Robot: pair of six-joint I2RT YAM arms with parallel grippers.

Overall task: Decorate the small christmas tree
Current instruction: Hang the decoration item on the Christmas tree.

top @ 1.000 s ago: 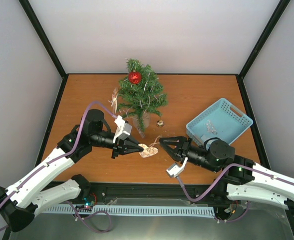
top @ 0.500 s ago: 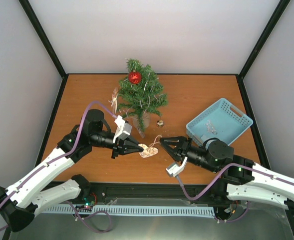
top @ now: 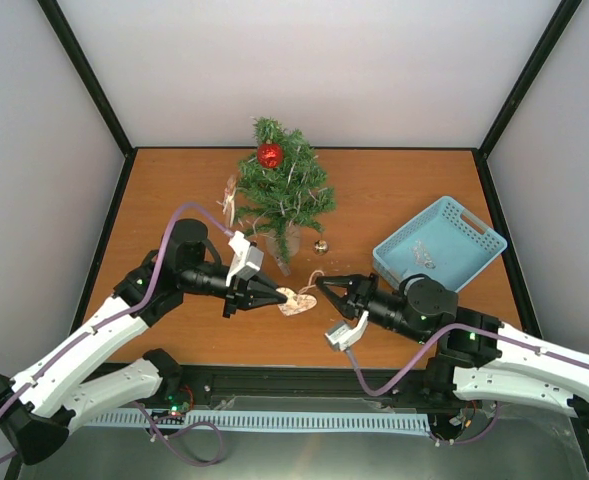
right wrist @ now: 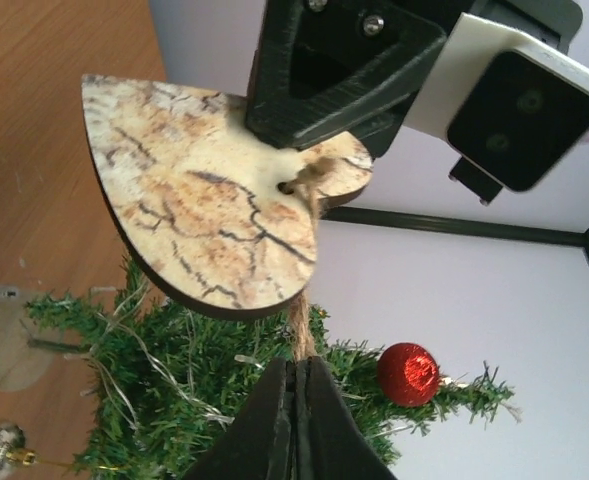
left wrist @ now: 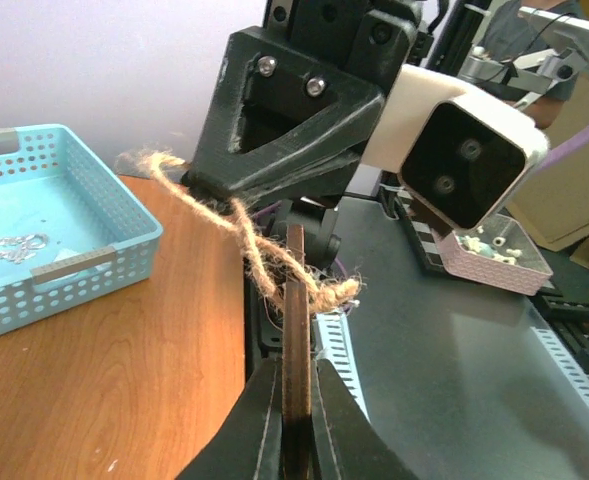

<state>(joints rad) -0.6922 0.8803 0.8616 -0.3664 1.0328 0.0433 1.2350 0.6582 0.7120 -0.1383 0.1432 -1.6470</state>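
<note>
Top view. Change from the earlier frames: right gripper (top: 321,287) sits a little further left, and its fingers, spread before, are now pressed together on the twine (top: 314,278) of the wooden heart (top: 297,301). Left gripper (top: 280,294) has not moved and pinches the heart from the left. The heart hangs between the two grippers, above the tabletop (top: 374,190) near its front edge. The small christmas tree (top: 284,195) stands just beyond them, toward the far edge and left of centre, with a red ball (top: 270,155) near its top. Blue basket (top: 439,245) lies by the right edge.

Left wrist view. The heart is seen edge-on, clamped between the left fingers. Frayed twine runs up from it to the tip of the right gripper, which nips the strand. The basket lies at left.

Right wrist view. Right fingers are pressed flat together on the twine just below the heart. The strand comes from the heart's hole. The left gripper holds the heart's upper edge. Tree and red ball are behind.
</note>
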